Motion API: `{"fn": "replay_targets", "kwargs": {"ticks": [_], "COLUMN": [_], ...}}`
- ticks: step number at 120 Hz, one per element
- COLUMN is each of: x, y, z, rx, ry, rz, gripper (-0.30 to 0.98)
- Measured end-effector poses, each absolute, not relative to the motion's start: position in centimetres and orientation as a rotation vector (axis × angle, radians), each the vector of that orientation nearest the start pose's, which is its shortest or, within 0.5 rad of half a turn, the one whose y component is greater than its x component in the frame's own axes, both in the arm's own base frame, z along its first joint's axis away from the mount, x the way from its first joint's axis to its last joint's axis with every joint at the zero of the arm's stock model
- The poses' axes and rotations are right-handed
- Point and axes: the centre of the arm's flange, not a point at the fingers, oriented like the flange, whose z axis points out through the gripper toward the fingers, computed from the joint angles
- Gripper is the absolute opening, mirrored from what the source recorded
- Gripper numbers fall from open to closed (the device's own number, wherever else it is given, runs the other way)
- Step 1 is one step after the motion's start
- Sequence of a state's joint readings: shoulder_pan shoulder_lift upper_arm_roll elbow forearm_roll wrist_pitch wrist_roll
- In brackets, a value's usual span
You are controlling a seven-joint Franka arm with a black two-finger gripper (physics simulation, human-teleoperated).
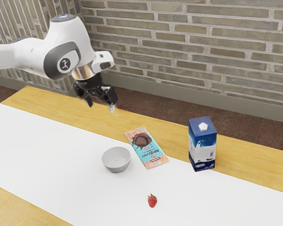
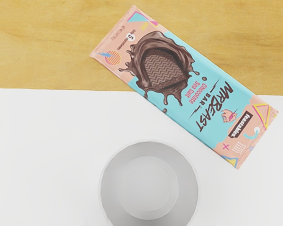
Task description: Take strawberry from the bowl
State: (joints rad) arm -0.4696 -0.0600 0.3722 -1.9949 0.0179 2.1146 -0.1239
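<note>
- Strawberry [image 1: 152, 201]: on table [image 1: 52, 146], outside bowl [image 1: 116, 160].
- Bowl: empty.
- Gripper [image 1: 100, 104]: raised, spread wide, holding nothing.
- Step: removal apparently complete; next, no grasp needed.

Reaching in from the left edge of the exterior view with the white arm [image 1: 14, 54]. Running almost level at first across the upper left of the frame, then rising into the rounded joint [image 1: 68, 35]. Bending downward past the dark round cap [image 1: 64, 64] toward the wrist [image 1: 84, 71]. Slanting down and slightly toward the frame's right from there, ending in the black gripper [image 1: 101, 107]. Hanging in the upper left part of the frame, pointing mostly downward. Holding the fingers [image 1: 113, 97] spread, keeping a gap between the tips, putting one toward the frame's left and the other toward its right, a little lower.
</note>
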Motion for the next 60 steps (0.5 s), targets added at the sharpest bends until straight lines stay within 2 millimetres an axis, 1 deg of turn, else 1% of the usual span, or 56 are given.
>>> {"fn": "replay_targets", "kwargs": {"ticks": [13,26,33,46,60], "x": [57.3,59.3,59.9,60.8,61.2], "y": [-2.9,-1.6,-2.0,-4.0,-3.7], "z": [51.1,52.2,53.4,55.5,56.7], "rx": [-3.124,-3.092,-3.082,-3.069,-3.058], "ry": [-0.093,-0.137,-0.132,-0.090,-0.107], "rz": [-0.262,-0.250,-0.258,-0.260,-0.235], "gripper": [0.68,0.69,0.69,0.69,0.69]}}
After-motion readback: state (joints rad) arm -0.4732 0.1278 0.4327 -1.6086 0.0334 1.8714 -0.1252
